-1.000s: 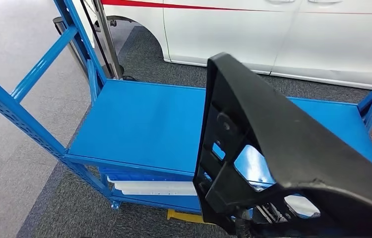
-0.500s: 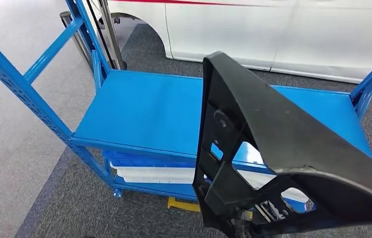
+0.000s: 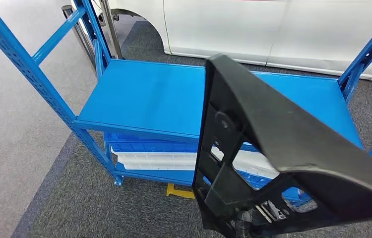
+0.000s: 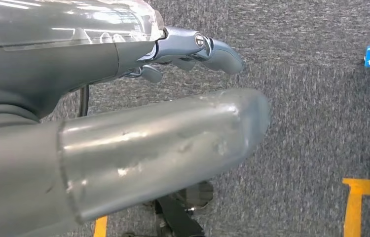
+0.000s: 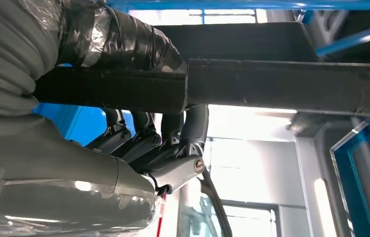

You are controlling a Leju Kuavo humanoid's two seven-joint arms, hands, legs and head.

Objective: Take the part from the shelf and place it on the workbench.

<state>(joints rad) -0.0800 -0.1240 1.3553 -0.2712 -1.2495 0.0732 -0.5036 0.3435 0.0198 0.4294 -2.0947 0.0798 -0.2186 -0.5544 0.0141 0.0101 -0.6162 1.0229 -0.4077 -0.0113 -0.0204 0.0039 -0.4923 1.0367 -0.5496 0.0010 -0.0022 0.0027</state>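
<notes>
1. The right hand (image 5: 143, 123) grips the part (image 3: 283, 148) — a large black plastic piece with cut-out openings. In the right wrist view the thumb lies over one side of a dark bar of the part and the dark fingers (image 5: 193, 123) curl up against the other side, so the bar is clamped between them.

2. In the head view the part is held up close to the camera, tilted, its broad smooth face running from the upper middle down to the lower right. It is off the shelf, in the air, in front of the blue shelf (image 3: 149, 96).

3. The shelf's upper deck is a flat blue surface with blue perforated uprights at its corners. Below it, on the lower level, lie white trays (image 3: 159, 159) under a blue tray.

4. Behind the shelf stands a white vehicle (image 3: 273, 25), its wheel arch visible at the upper left. The floor is dark grey carpet (image 3: 99, 208) beside a lighter grey strip.

5. The left hand (image 4: 193, 49) hangs over the carpet holding nothing — its thick thumb juts out, and the darker fingers beyond it look loosely bent rather than clenched.

6. Yellow floor markings (image 4: 365, 197) show on the carpet below the left hand.
</notes>
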